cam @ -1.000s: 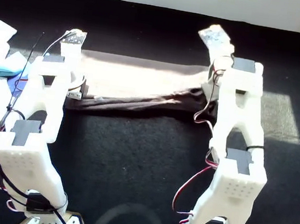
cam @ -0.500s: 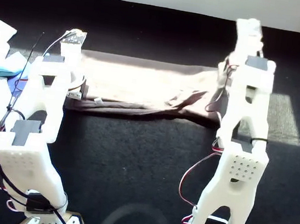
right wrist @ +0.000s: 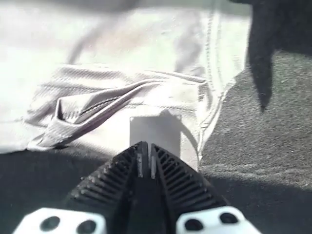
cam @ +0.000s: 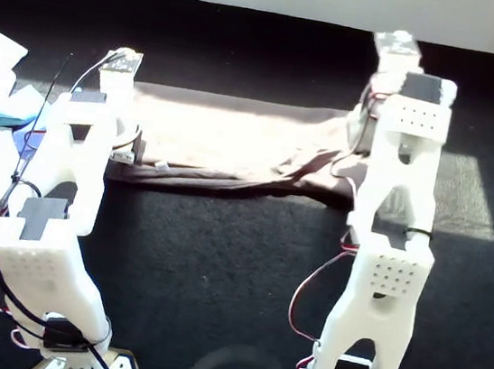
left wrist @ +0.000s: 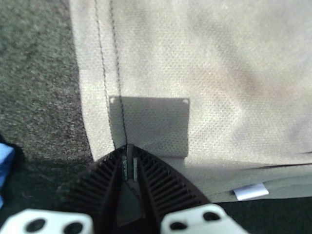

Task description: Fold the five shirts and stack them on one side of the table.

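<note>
The left tool (left wrist: 127, 151) is seen clamped shut on the hem of the beige shirt (cam: 218, 131). The right tool (right wrist: 145, 156) is closed at the opposite end; whether cloth is gripped cannot be told. The shirt is spread across the dark tabletop (cam: 218, 263).

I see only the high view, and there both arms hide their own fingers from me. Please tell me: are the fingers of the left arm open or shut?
Observer: Shut. In the left wrist view the left gripper has its fingers together, with the tips right at the stitched hem of the beige shirt.
Operator: Thank you. And the fingers of the right arm?
Observer: Also shut. In the right wrist view the right gripper points at the shirt's edge, close beside a bunched fold of the cloth.
</note>
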Tool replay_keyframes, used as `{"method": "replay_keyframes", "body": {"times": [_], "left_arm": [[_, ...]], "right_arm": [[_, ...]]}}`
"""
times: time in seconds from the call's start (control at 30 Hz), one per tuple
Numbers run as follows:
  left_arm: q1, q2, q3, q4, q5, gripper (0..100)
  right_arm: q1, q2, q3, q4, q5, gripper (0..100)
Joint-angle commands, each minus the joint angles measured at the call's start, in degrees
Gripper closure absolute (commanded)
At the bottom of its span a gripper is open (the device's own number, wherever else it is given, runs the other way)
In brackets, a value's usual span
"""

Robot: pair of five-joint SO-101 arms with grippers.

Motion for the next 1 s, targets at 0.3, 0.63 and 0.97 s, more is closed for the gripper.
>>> {"method": "replay_keyframes", "body": {"times": [0.3,0.63,0.97], "left_arm": [[0.3,0.5,-0.7,-2.1,-0.1,99],[0.3,0.5,-0.7,-2.1,-0.1,99],[0.3,0.5,-0.7,-2.1,-0.1,99]], "right_arm": [[-10.6,-0.1,12.1,-11.5,2.5,99.3],[-10.6,-0.1,21.7,-33.0,2.5,99.3],[-9.7,-1.5,26.3,-37.9,2.5,99.3]]}}
